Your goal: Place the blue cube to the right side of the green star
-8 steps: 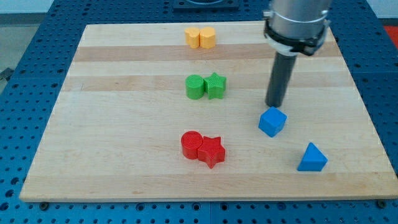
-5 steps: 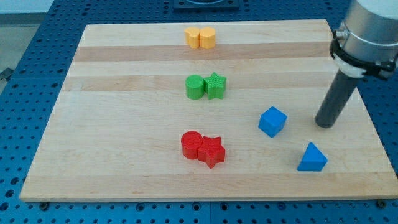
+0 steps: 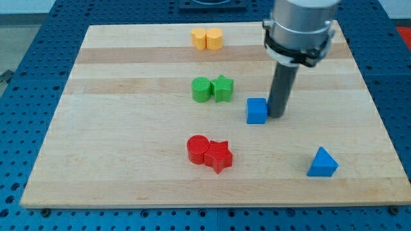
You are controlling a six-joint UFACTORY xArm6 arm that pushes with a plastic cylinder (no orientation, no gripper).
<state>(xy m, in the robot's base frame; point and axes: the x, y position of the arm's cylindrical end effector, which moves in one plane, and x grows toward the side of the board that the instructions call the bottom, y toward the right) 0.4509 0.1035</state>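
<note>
The blue cube [image 3: 257, 111] sits on the wooden board [image 3: 128, 128] right of centre. The green star [image 3: 223, 88] lies up and to its left, touching a green cylinder [image 3: 201, 89] on the star's left. A gap remains between cube and star, and the cube is a little lower in the view. My tip [image 3: 276, 115] stands right against the cube's right side.
A blue triangular block [image 3: 322, 162] lies at the lower right. A red cylinder [image 3: 198, 149] and red star [image 3: 219, 155] touch at the lower centre. Two yellow blocks [image 3: 207, 38] sit together near the top edge.
My tip swung out to the right of the blue cube, then came back left. The cube has slid left and slightly up toward the green star.
</note>
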